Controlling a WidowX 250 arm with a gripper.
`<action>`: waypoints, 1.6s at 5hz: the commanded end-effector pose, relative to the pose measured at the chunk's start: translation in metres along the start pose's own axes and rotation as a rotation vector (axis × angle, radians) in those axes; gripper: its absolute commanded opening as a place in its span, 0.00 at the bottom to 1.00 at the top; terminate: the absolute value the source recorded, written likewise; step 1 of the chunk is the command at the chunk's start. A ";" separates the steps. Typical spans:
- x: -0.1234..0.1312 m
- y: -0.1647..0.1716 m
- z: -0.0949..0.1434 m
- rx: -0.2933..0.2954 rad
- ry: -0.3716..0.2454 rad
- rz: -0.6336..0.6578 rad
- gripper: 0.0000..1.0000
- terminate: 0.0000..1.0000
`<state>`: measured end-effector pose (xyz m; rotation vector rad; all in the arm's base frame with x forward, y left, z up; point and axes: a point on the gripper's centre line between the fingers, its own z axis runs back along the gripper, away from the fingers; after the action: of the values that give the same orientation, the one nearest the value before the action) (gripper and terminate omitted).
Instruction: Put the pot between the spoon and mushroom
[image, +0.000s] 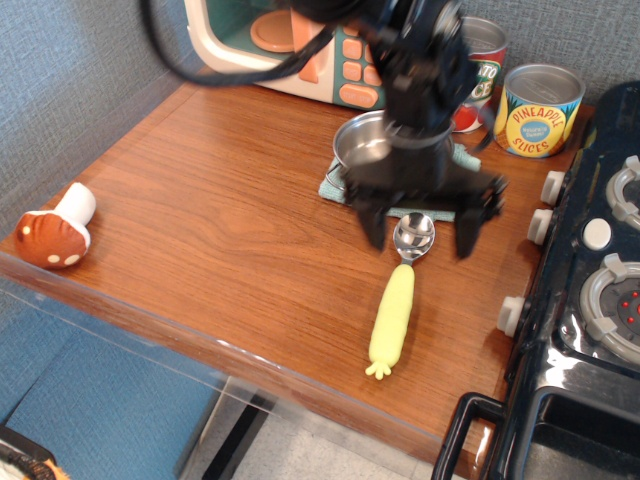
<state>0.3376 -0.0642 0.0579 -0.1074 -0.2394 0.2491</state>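
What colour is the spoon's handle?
Pale yellow, corn-like; the spoon shows clearly in the observation.image view.

Bare wood lies between mushroom (52, 230) and spoon (400, 295), nothing blocking.

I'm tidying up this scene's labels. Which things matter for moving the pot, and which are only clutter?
Job: pot, spoon, mushroom, gripper.
Clutter: tomato sauce can, pineapple slices can, teal cloth, toy microwave, toy stove.
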 end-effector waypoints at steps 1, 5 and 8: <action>0.068 -0.042 0.010 -0.023 -0.072 -0.066 1.00 0.00; 0.109 -0.008 -0.019 0.150 0.025 -0.059 1.00 0.00; 0.101 -0.001 -0.031 0.159 0.061 -0.065 0.00 0.00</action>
<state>0.4383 -0.0418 0.0356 0.0558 -0.1199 0.2027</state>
